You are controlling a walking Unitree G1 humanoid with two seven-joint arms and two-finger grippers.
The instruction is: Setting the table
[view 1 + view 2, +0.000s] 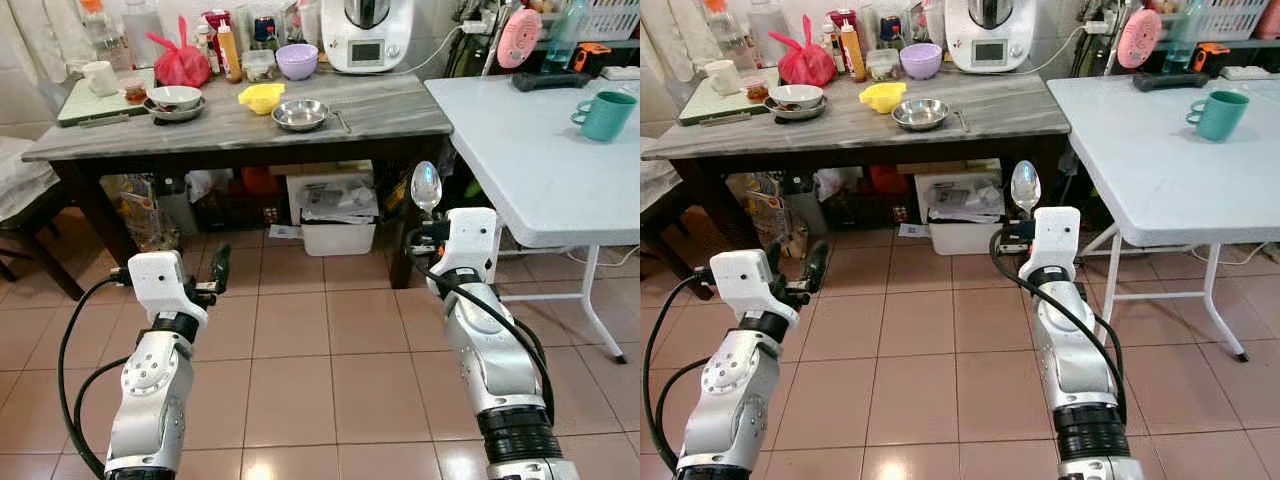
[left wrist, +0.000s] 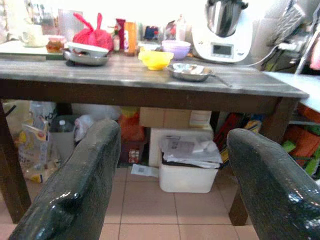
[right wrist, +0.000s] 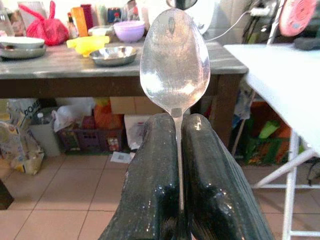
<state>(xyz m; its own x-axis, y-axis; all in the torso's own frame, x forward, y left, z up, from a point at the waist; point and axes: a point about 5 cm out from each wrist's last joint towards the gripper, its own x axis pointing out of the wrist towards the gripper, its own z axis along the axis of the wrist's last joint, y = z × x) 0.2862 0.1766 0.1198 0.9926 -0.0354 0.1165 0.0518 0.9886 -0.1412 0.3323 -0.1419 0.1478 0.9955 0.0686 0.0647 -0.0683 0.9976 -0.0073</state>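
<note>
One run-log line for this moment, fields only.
right hand: shut on spoon, bowl up | left hand: open, empty | white table: teal mug | location: tiled floor before dark table

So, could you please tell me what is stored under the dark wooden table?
Under the dark wooden table sit a white bin topped with papers, a cardboard box and bags. The bin's contents are covered.

No text, label, brand or number can be read here. The kitchen appliance [image 1: 366,33] at the back of the wooden tabletop [image 1: 380,108] has a small lit display — its characters are too small to make out. The bottles [image 1: 228,50] beside it carry labels, all blurred. Printed bags [image 2: 35,150] under the tabletop show lettering — too soft to read.
</note>
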